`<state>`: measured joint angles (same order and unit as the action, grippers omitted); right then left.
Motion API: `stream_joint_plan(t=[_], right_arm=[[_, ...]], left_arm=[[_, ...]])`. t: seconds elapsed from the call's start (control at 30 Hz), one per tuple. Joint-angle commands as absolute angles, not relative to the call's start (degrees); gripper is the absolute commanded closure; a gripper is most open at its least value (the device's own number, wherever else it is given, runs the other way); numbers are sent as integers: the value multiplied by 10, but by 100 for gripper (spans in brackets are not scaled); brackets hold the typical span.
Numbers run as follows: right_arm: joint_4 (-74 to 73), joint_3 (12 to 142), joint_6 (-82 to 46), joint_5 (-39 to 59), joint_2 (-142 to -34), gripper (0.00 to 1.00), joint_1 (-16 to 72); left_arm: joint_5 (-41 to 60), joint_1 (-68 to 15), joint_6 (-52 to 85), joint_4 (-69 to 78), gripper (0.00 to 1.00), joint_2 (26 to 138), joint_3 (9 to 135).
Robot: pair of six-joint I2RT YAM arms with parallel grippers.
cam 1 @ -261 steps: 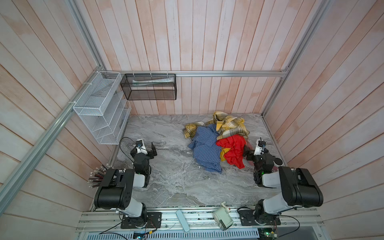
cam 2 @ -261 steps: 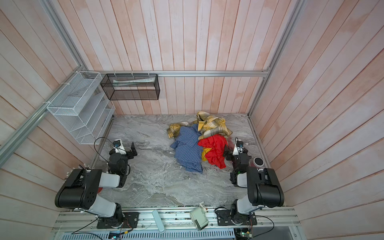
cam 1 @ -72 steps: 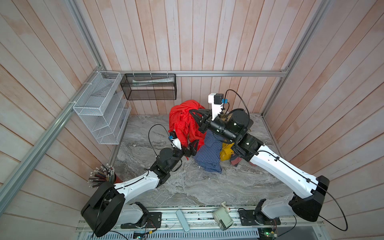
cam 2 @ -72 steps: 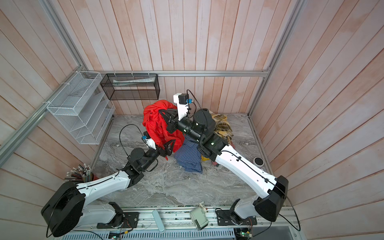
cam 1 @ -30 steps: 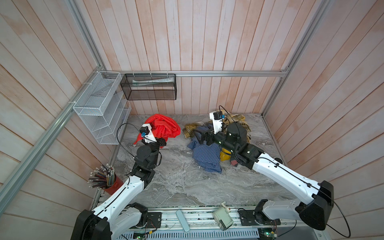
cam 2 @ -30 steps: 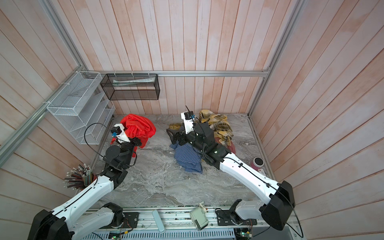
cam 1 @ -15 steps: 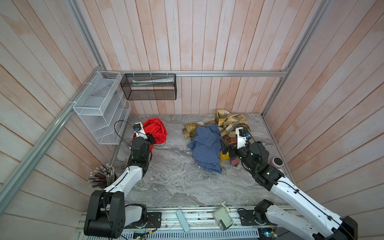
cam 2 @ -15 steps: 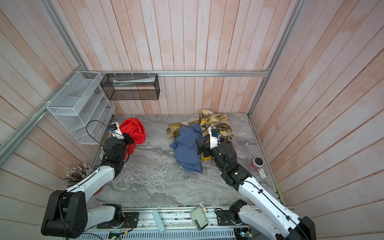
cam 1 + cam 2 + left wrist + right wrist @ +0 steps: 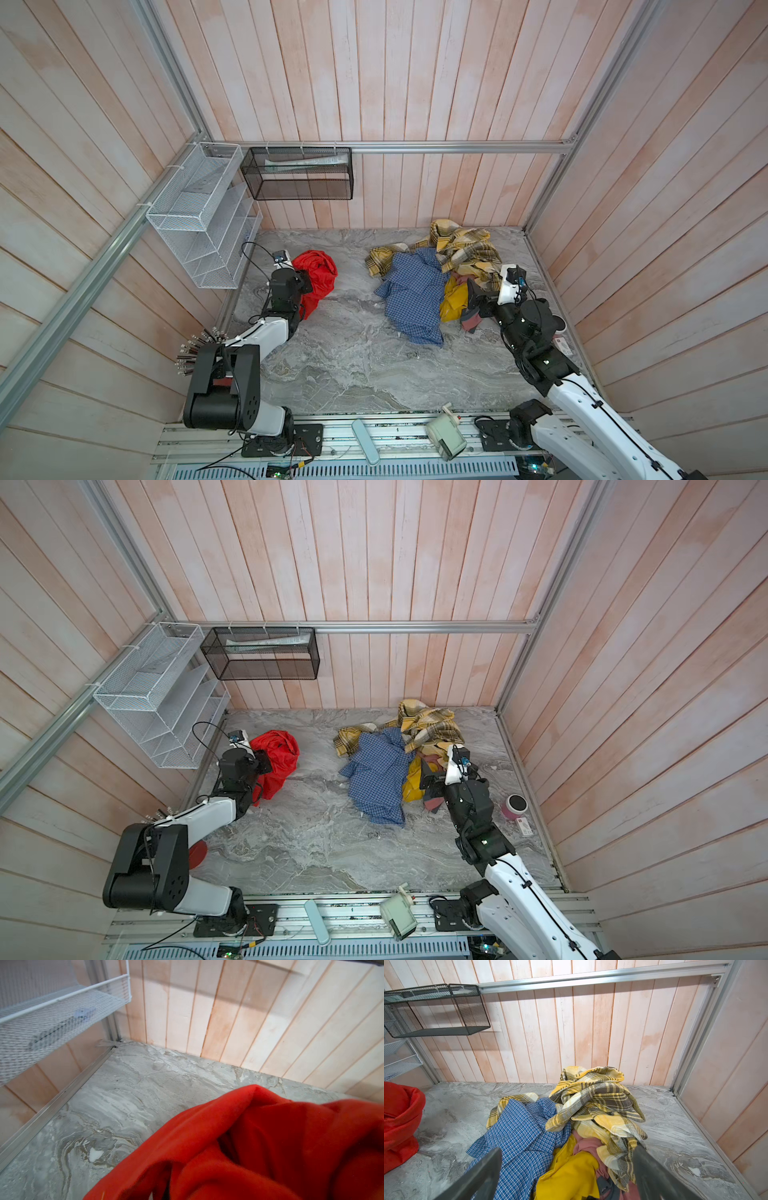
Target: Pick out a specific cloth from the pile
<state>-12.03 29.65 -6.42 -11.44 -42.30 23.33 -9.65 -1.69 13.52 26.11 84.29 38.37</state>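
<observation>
Marble table [image 9: 340, 365]: cloth [image 9: 320, 270] is being held clear of pile [image 9: 415, 282], clamped by left gripper [image 9: 306, 283]; right gripper [image 9: 566, 1150] jaws apart, empty; release outstanding.

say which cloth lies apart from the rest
The plain red cloth at the left gripper; all others lie heaped in the pile.

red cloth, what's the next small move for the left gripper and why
Probably open the left gripper and let go: it is shut on the red cloth, which already rests bunched on the table, well apart from the pile.
</observation>
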Motion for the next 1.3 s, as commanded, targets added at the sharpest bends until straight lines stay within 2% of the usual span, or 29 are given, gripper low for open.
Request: stream_joint_plan(t=[0.0, 0.17, 0.4, 0.67, 0.77, 0.9, 1.0, 1.27], right_arm=[[-136, 293, -78, -99, -419, 2, 229], [-141, 289, -81, -93, -427, 2, 226], [-130, 300, -82, -89, -434, 2, 224], [-121, 301, -75, -96, -424, 2, 219], [-121, 299, -77, -96, -425, 2, 215], [-123, 297, -76, -94, -428, 2, 214], [-125, 297, -78, -94, -431, 2, 211], [-117, 315, -78, -87, -438, 2, 208]], left_arm=[[-135, -9, 167, 263, 100, 845, 378], [-126, -4, 159, 219, 100, 846, 385], [-123, -2, 181, 66, 100, 874, 445], [-132, -2, 173, 29, 98, 864, 438], [-150, -2, 160, 14, 88, 864, 432], [-157, -2, 158, 6, 63, 857, 419], [-162, -2, 166, -13, 49, 858, 422], [-138, -2, 189, -22, 35, 822, 426]])
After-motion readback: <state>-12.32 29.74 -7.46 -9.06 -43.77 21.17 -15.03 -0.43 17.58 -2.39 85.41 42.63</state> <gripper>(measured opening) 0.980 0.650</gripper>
